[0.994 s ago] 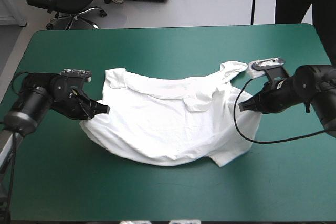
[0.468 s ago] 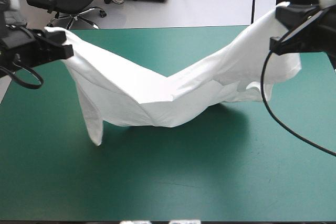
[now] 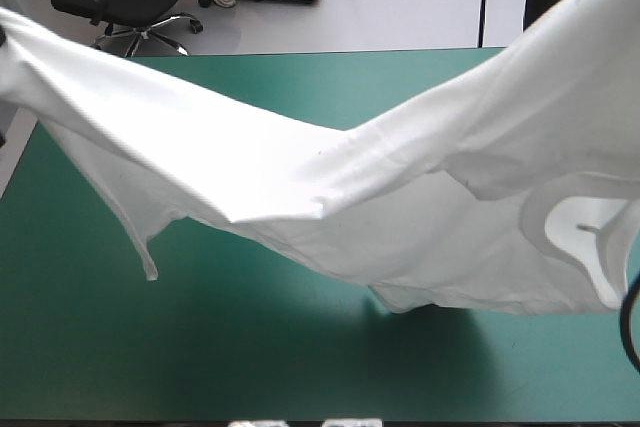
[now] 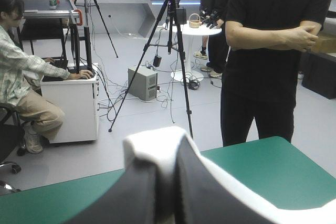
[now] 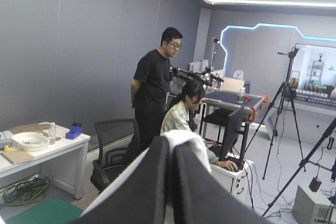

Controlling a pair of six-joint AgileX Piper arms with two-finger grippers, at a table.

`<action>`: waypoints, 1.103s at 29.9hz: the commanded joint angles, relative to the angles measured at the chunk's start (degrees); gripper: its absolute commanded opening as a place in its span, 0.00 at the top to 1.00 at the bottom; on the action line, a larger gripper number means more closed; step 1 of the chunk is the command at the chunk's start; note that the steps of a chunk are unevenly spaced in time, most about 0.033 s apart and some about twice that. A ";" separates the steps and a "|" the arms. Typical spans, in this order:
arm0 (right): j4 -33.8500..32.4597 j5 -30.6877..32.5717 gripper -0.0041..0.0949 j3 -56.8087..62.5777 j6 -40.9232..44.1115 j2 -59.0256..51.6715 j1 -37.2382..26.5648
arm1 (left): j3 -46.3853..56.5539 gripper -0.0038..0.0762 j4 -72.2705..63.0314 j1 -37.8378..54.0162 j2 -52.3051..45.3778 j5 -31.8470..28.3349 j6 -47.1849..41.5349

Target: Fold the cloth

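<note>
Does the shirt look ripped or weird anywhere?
No rip shows. The T-shirt hangs stretched between the left gripper and right gripper, sagging in the middle, with one flap dangling over the table on its left side.

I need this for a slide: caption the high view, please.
White short-sleeved fabric T-shirt raised at both ends, sagging mid-span above the teal-green table cover.
</note>
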 commanded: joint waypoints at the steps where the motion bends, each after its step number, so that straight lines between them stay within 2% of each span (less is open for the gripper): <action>1: 0.49 -5.58 0.98 -0.86 -0.47 -2.61 0.01 | -1.17 0.97 -0.94 -0.19 -3.10 -2.55 0.12; 8: 0.49 -7.30 0.98 -0.51 -0.47 -4.20 0.07 | -0.47 0.97 -3.16 -0.19 -5.36 -0.69 -0.05; 11: 0.49 -8.37 0.98 3.18 -0.47 -3.67 0.07 | 2.29 0.97 -2.78 -0.19 -5.37 -0.29 -0.74; 22: 1.46 -8.04 0.98 18.73 -0.47 8.93 0.07 | 27.55 0.97 6.03 -0.19 -2.21 -0.83 -4.04; 28: 2.54 -7.20 0.98 19.06 -1.04 21.42 0.07 | 39.67 0.97 8.60 -0.19 7.04 -5.94 -4.78; 33: 2.72 -7.20 0.98 19.06 -2.36 30.64 0.07 | 42.28 0.97 8.85 -0.19 17.69 -12.63 -3.22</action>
